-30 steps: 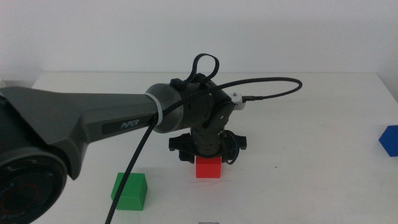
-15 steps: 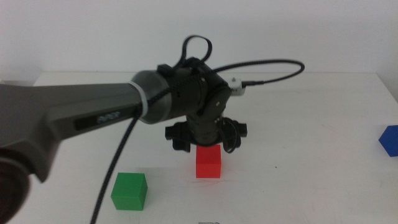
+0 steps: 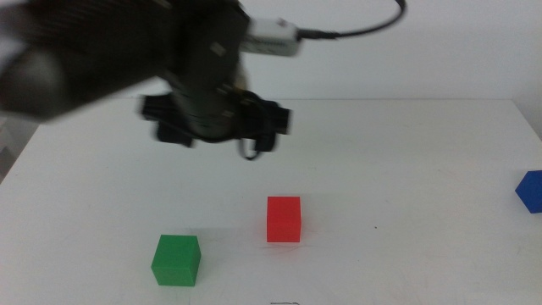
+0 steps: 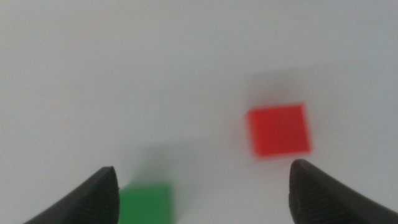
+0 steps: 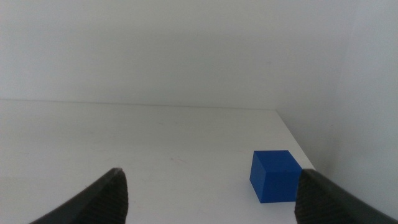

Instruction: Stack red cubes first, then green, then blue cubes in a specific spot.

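Red cube (image 3: 284,219) sits alone on the white table (image 3: 406,169), near the middle front, nothing touching it. You'll find the green cube (image 3: 176,259) just to its left and closer to the camera, apart from it. Your blue cube (image 3: 530,191) lies well away at the right edge. Your left gripper (image 3: 216,127) hangs blurred above the table, behind the red cube, jaws spread wide and empty. Your right gripper (image 5: 208,199) waits with its jaws spread too, facing the blue cube.
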